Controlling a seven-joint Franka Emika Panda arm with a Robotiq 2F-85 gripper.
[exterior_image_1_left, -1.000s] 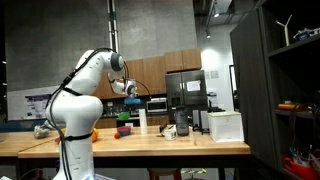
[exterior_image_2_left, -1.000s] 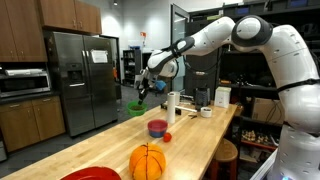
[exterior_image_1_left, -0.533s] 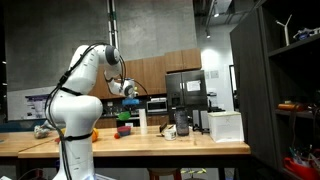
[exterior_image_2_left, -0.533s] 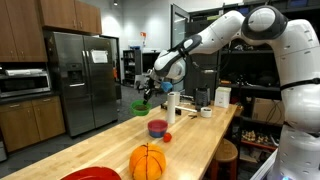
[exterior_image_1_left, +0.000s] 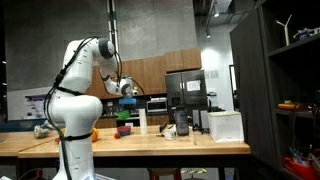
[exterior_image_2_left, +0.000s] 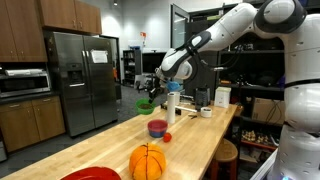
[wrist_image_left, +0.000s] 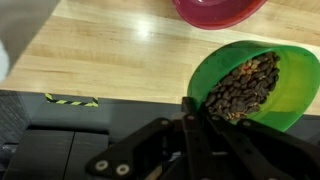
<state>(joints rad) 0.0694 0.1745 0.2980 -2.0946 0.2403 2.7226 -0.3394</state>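
We read this as the carry step: the green bowl of brown beans hangs lifted over the desk, near its edge and just beside a red bowl. The fingers are pressed together, pinching the green bowl's rim. In an exterior view the green bowl looks slightly tilted. The next move calls for holding it level so no beans spill.
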